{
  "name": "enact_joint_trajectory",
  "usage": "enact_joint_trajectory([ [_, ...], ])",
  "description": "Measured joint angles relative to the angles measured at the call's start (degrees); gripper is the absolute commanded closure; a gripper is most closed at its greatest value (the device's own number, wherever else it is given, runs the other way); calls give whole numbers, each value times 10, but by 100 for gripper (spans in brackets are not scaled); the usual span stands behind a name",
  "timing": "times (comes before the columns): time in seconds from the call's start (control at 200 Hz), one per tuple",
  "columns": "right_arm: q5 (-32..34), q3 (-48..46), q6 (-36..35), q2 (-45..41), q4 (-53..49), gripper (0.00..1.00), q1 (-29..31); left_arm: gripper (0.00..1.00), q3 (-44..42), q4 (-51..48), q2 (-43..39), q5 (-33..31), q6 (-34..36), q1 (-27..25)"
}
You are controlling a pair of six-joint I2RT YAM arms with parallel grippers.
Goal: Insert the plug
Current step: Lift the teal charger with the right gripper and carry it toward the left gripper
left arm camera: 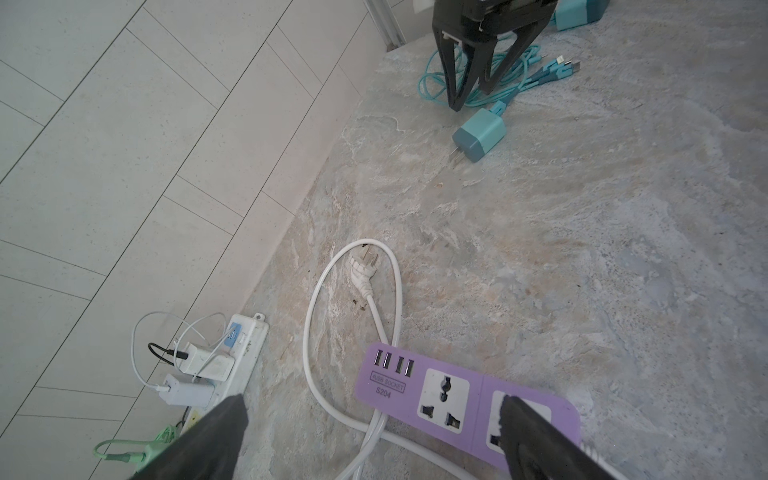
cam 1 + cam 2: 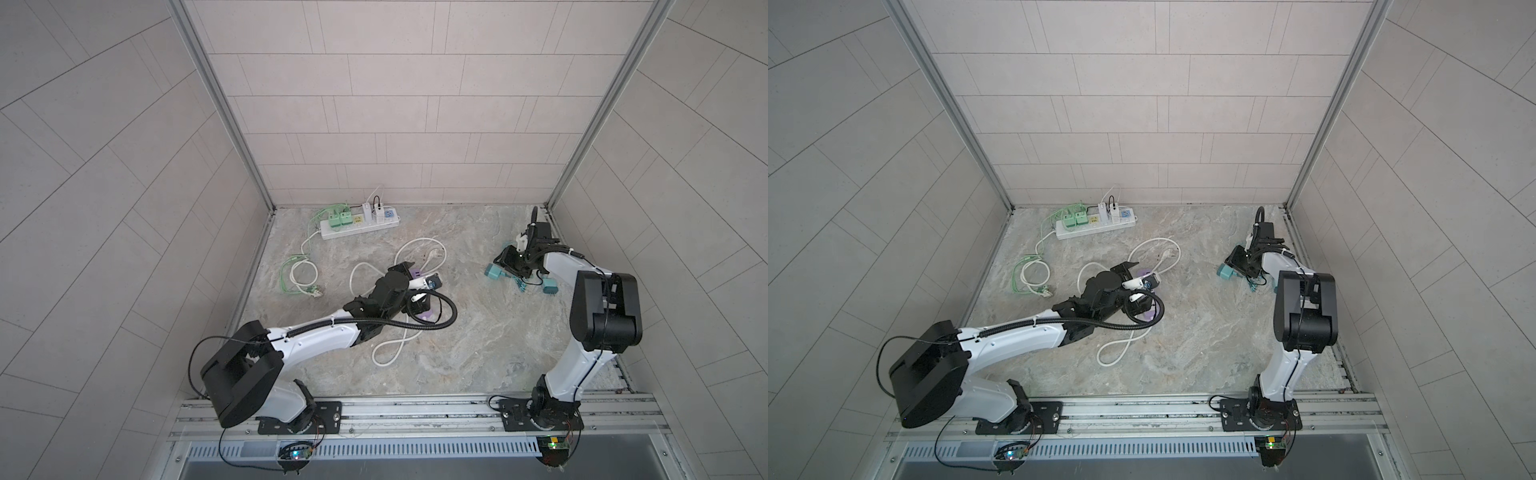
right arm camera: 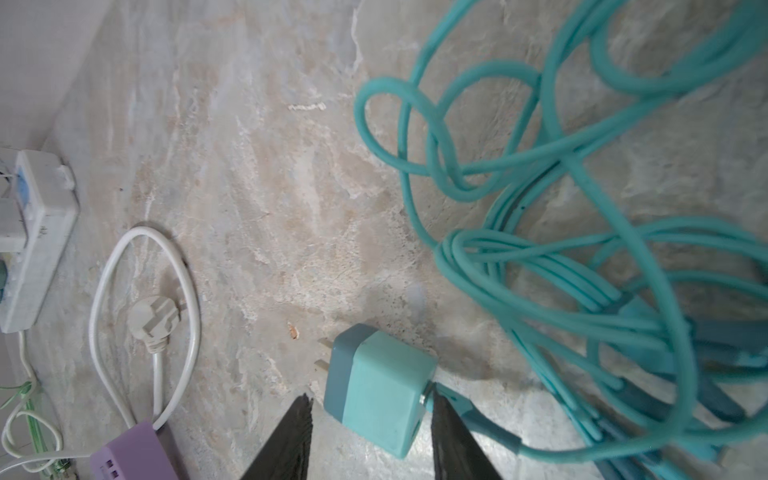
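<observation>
Teal plug (image 3: 386, 374) lay on its side near the right edge of the counter (image 2: 478, 332), toward the far right corner. Right end effector (image 3: 370, 395) was low over it, jaws astride the cube and not clamped: one finger (image 3: 446, 419) was touching the back corner by the USB connector, and a gap showed at the other side. Step in hand, as I read it: grasp the plug. To do it well, centre the jaws on the pale flat sides, clear of the connector, so the cube doesn't twist on closing. Keep the prongs free and facing out.

Look: pale teal body, darker blue-grey front cap, two flat metal prongs pointing toward the counter's middle. Teal cable (image 3: 540, 270) ran off its back into a tangled heap just beside it and may drag on lifting.

Purple power strip (image 1: 415, 390) sat near the middle, well apart from the plug, its universal socket (image 1: 444, 395) empty. Left end effector (image 1: 372, 400) hung over it, jaws wide apart, holding nothing. White power strip (image 2: 359, 224) was at the far edge.
</observation>
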Motion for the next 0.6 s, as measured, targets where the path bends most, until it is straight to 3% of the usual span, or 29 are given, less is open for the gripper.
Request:
enact_joint_trajectory([
  [0.31, -24, 21, 0, 38, 3, 55, 34, 0, 1, -2, 14, 64, 75, 0],
  [0.6, -62, -38, -22, 6, -7, 55, 75, 0, 57, -24, 73, 135, 157, 1],
])
